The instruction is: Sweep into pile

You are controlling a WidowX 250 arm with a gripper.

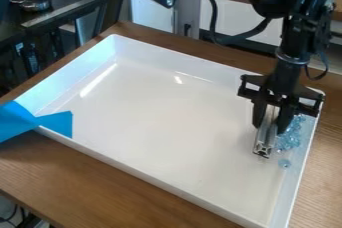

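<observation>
My gripper (pixel 268 122) hangs over the right side of the white tray (pixel 167 117), its fingers shut on a short silver metal bar (pixel 266 139). The bar slants down to the tray floor, its squared end toward the near side. Just right of the bar, small light-blue translucent pieces (pixel 288 139) lie clustered along the tray's right wall. One piece (pixel 284 163) sits a little apart, nearer the front. Part of the cluster is hidden behind the gripper.
Blue tape (pixel 55 123) holds the tray's left corner to the wooden table (pixel 80 177). The tray's raised walls run all around. A black cable loops from the arm above the back wall.
</observation>
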